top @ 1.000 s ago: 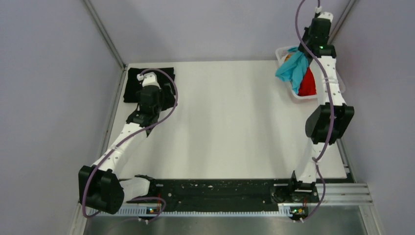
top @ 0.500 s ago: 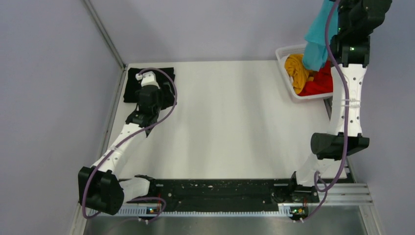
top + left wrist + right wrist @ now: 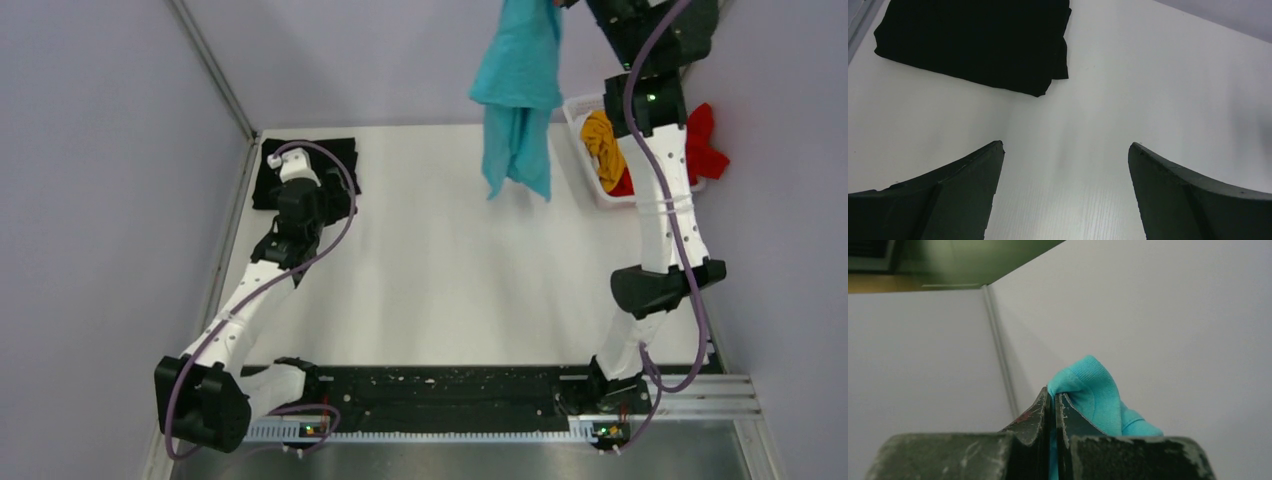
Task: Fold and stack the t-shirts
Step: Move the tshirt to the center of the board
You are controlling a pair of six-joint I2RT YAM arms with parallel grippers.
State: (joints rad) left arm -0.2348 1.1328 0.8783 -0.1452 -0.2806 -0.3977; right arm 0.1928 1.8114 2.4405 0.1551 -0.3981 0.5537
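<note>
A turquoise t-shirt (image 3: 515,90) hangs in the air near the middle of the table's far edge. My right gripper (image 3: 1053,392) is shut on a fold of this turquoise shirt (image 3: 1093,385); in the top view the grip is cut off by the upper edge. The black t-shirt (image 3: 268,178) lies folded flat in the far left corner, also visible in the left wrist view (image 3: 973,40). My left gripper (image 3: 1065,145) hovers open and empty over bare table just near of it. A mustard yellow t-shirt (image 3: 600,140) and a red t-shirt (image 3: 705,145) lie bunched in the basket.
The white basket (image 3: 578,108) stands at the far right corner, and the red shirt spills over its right side. Grey walls close in the table on the left, back and right. My right arm (image 3: 660,200) stands tall beside the basket.
My right arm has lifted the turquoise shirt out of the basket and swung it up and to the left. The red shirt has shifted over the basket's right rim. The left arm barely moved.
</note>
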